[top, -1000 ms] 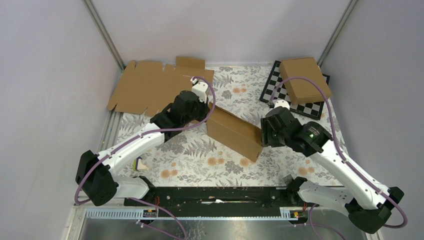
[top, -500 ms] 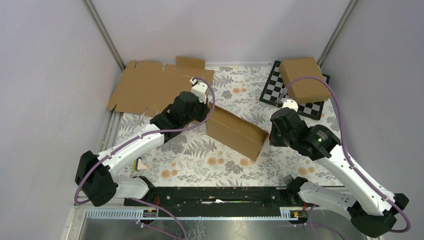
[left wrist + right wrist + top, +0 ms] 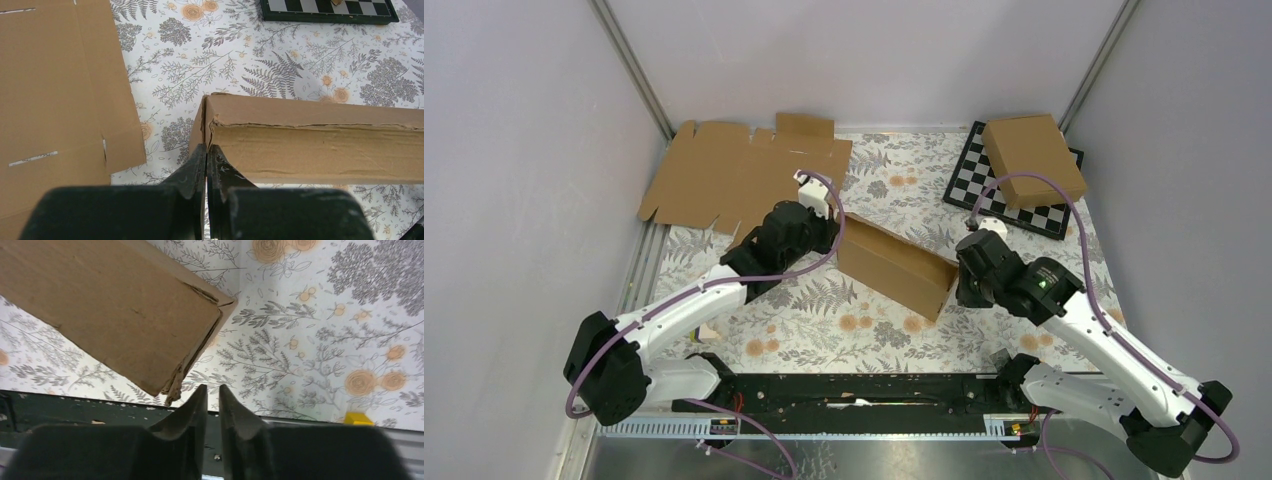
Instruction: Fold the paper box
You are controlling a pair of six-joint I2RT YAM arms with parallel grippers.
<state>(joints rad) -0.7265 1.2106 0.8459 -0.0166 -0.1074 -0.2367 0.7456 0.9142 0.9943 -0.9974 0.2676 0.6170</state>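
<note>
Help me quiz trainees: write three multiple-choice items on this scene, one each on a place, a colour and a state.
1. The closed cardboard box lies: A on the floor; B on the chessboard; C on a shelf.
2. The arms' cables are: A green; B orange; C purple.
3. The left hand is: A shut; B wide open; C out of view.
Key: B, checkered squares show around it; C, purple loops run along both arms; A, its fingers meet beside the paper box.
</note>
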